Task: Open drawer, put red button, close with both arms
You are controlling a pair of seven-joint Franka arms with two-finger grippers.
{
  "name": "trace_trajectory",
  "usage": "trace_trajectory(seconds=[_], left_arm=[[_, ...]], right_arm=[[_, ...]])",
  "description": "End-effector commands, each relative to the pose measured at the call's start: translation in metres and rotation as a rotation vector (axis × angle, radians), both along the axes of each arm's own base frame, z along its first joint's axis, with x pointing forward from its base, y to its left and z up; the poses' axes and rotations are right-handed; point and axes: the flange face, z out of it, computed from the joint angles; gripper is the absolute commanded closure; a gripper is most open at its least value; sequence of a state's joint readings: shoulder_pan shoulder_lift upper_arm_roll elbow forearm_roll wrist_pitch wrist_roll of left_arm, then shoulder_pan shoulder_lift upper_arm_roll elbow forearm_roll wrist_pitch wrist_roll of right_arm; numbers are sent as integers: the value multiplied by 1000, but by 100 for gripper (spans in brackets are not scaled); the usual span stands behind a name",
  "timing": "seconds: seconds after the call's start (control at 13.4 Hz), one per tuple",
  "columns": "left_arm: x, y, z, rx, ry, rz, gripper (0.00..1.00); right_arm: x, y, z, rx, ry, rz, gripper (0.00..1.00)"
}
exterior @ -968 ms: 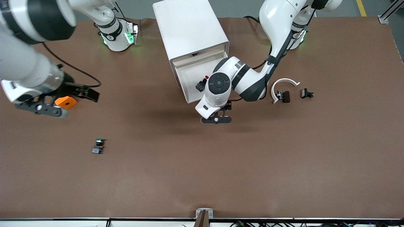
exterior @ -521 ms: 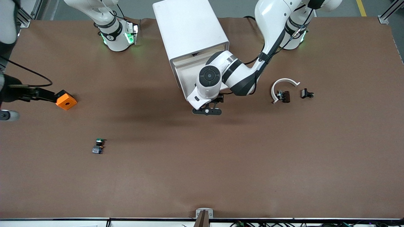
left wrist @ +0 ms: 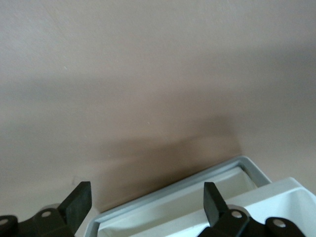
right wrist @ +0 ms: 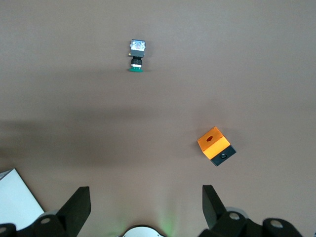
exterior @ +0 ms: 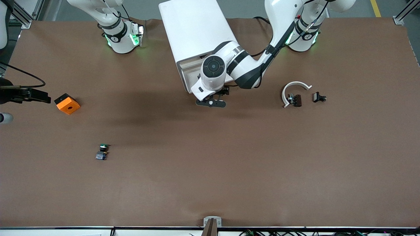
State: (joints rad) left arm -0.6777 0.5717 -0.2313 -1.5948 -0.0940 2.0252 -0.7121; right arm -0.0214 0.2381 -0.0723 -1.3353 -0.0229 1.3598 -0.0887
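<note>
We take the closing push as the step in hand, and it turns on how the wide shallow white tray drawer with the cream front (exterior: 192,77) lies against the left gripper (exterior: 211,102). The drawer stands only slightly out of the white boxy cabinet (exterior: 197,31) at the middle of the robots' edge of the brown table (exterior: 229,170), its long front facing the camera's edge. The left gripper hangs right at that front, its black fingers (left wrist: 213,200) spread wide and holding nothing; in the left wrist view the drawer's rim (left wrist: 197,180) sits between them. So the drawer has to go from the gripper toward the robots' edge. We cannot see the small red push-button; we judge it is inside the drawer. The right gripper (right wrist: 143,207) is well away, over the table edge at the right arm's end, fingers wide and empty, near the orange cube (exterior: 67,104) and the green-capped switch (exterior: 102,152). The left arm is plainly nearer.
</note>
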Motion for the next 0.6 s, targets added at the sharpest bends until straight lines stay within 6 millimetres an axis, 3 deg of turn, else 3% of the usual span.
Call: trace_trajectory(seconds=[0.0,0.22,0.37,0.52], left_arm=[[-22,-3,1,0,31,-11,0],[-45,-14,-5,0,59,-47,0],[-57,-19,-7,0,72,-67,0],[-67,-23,-8,-6,89,-74,0]], right_arm=[[-6,-5,9,-15,3,3,0],[-8,-8,36,-12,-40,7,0],[-24,-4,57,1,-29,-10,0],[-33,-4,63,4,-22,-16,0]])
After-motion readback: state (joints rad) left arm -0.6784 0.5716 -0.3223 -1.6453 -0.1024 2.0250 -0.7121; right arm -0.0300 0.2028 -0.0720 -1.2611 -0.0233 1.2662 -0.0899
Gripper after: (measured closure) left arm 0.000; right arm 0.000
